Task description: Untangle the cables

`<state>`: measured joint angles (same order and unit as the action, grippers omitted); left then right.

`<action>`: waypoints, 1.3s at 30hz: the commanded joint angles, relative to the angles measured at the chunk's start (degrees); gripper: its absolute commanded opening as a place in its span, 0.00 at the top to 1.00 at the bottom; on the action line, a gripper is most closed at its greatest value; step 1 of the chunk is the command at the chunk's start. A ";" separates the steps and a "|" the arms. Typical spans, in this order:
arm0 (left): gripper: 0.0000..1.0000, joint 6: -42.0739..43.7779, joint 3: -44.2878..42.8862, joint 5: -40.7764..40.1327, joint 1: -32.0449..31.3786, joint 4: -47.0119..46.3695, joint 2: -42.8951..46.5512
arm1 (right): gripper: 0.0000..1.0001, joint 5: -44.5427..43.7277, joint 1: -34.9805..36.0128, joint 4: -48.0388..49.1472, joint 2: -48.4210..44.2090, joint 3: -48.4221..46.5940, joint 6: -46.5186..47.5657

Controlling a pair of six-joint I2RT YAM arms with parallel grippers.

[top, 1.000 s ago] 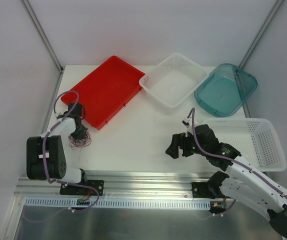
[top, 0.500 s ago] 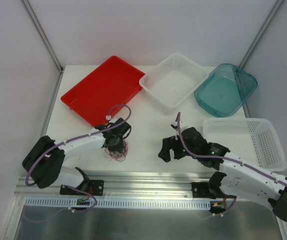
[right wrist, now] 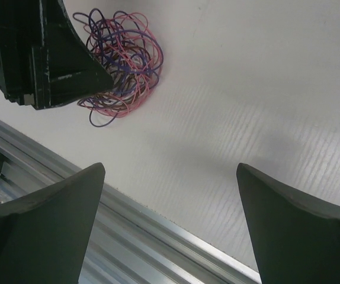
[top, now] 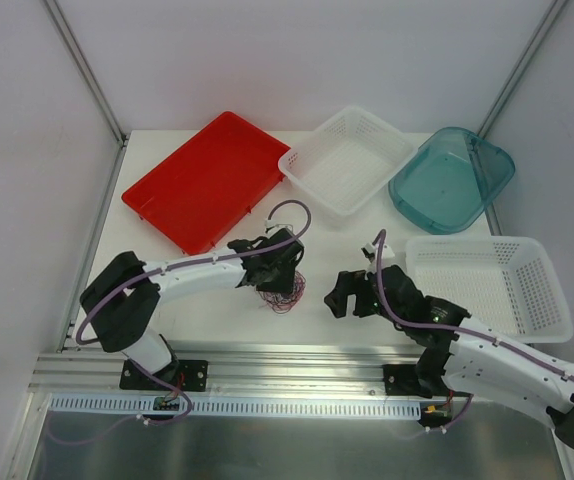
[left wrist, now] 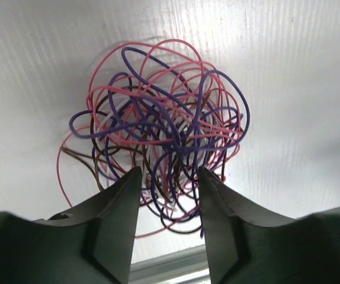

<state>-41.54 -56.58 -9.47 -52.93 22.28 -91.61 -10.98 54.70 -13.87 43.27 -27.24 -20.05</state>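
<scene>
Our left gripper [left wrist: 169, 177] is opening its two fingers, letting go of a bunch of strands, at the near side of the cables [left wrist: 158, 124]. The cables are one tangle of pink, purple and brown loops (a pale strand or two shows among them), resting on the white table [top: 312, 232] close to its front edge, roughly midway between the arms. Our right gripper [right wrist: 170, 168] hangs near the tangle, fingers spread wide, holding nothing.

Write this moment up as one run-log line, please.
left gripper: opening, letting go of cable tangle, which rests on table | right gripper: open, empty, close by | cables: not yet untangled
</scene>
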 commanded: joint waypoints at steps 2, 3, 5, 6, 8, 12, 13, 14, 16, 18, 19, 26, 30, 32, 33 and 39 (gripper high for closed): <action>0.50 -1.26 2.42 1.83 -0.86 -0.84 6.88 | 0.01 -3.96 0.32 1.47 -2.31 1.05 -2.71; 0.48 -1.35 3.05 1.74 -0.95 -0.75 8.19 | 0.02 -3.87 0.32 1.56 -2.31 1.05 -2.80; 0.38 -1.53 4.36 1.83 -0.86 -0.84 12.50 | 0.03 -3.87 0.32 1.47 -1.96 0.88 -2.80; 0.34 -1.61 5.67 1.92 -0.95 -0.75 13.82 | 0.03 -3.87 0.50 1.48 -1.78 0.79 -2.97; 0.28 -2.84 7.78 2.01 -1.04 -0.75 17.95 | 0.03 -3.78 0.50 1.83 -1.17 0.70 -2.97; 0.25 -7.58 12.17 -0.19 -0.95 -0.75 23.49 | 0.03 -3.61 0.67 1.74 0.49 -0.53 -1.84; 0.26 -9.51 13.32 -1.15 -0.95 -0.84 25.33 | 0.03 -3.61 0.76 1.65 0.94 -1.31 -1.48; 0.28 -14.75 15.60 -3.51 -0.95 -0.66 26.04 | 0.03 -3.61 0.94 1.56 1.64 -1.84 -1.13; 0.33 -20.57 17.81 -5.11 -0.95 -0.92 27.98 | 0.03 -3.87 1.29 1.74 3.66 -2.63 -0.43; 0.36 -27.87 20.01 -7.13 -0.95 -1.10 28.33 | 0.03 -3.87 1.81 2.61 5.68 -3.07 0.01; 0.37 -29.55 20.45 -7.57 -0.95 -1.28 28.42 | 0.03 -3.70 2.34 2.88 6.21 -3.43 0.36; 0.37 -36.76 19.05 -11.00 -0.95 -3.03 27.01 | 0.03 -3.96 4.63 2.88 8.85 -4.22 2.74; 0.37 -39.58 18.96 -12.14 -0.95 -4.35 25.88 | 0.03 -4.05 4.89 2.71 8.59 -4.13 3.27; 0.38 -40.81 18.44 -12.76 -0.95 -4.53 24.73 | 0.03 -4.48 4.89 1.92 8.68 -4.22 3.27; 0.41 -41.16 18.26 -12.76 -0.95 -4.53 23.51 | 0.03 -4.66 5.07 1.74 8.68 -4.48 3.44; 0.49 -41.61 15.89 -12.32 -0.95 -5.32 18.41 | 0.03 -4.66 4.98 1.74 9.82 -4.75 4.41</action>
<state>-81.43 -37.87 -20.10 -53.32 18.20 -71.24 -14.35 59.33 -12.67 52.36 -29.06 -16.88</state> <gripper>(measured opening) 0.528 0.971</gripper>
